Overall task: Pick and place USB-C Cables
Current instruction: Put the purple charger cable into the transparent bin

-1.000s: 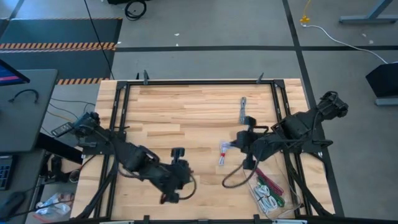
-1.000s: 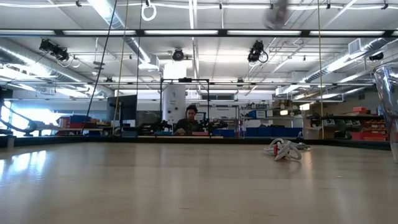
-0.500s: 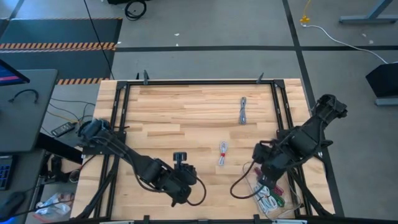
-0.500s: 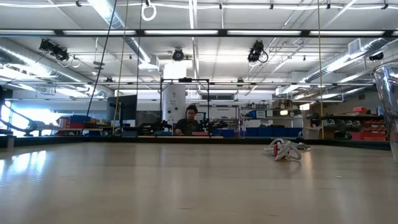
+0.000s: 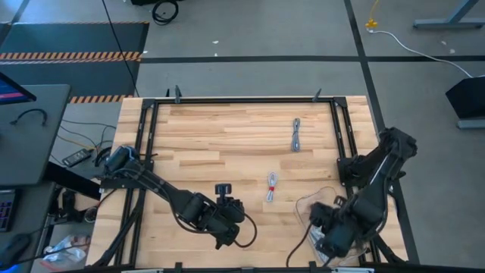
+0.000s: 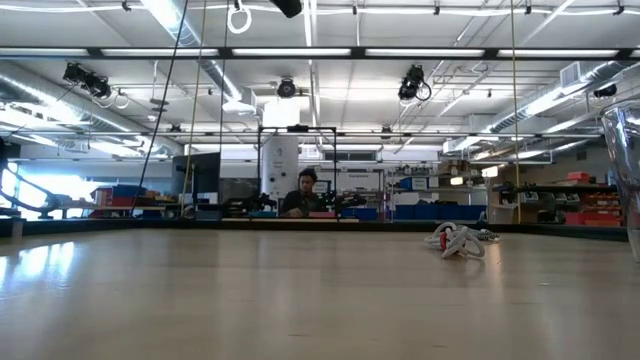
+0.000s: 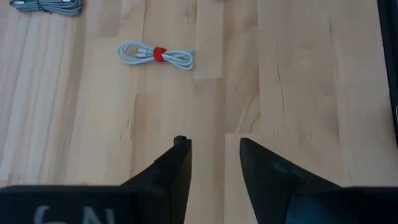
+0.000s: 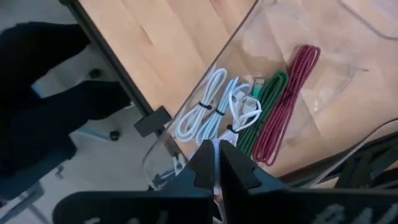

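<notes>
Since a second ago the left gripper (image 5: 227,227), half open and empty, has been lowered. At the right, the right gripper (image 8: 216,163) has been carried over the tray (image 8: 186,102), its fingers closed on a white cable (image 8: 217,146), so a release seems due. Next, the red-tied cable (image 5: 271,187) at the table's middle should be fetched; a grey cable (image 5: 295,134) lies farther back.

Clear plastic tray (image 8: 186,134) at the wooden table's (image 5: 220,136) near right corner; seated person (image 6: 305,195) far behind.

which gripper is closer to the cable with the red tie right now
Left. The left gripper hovers over the table beside the cable with the red tie, open and empty. The right gripper is farther off, shut, above the clear tray at the table's corner.
</notes>
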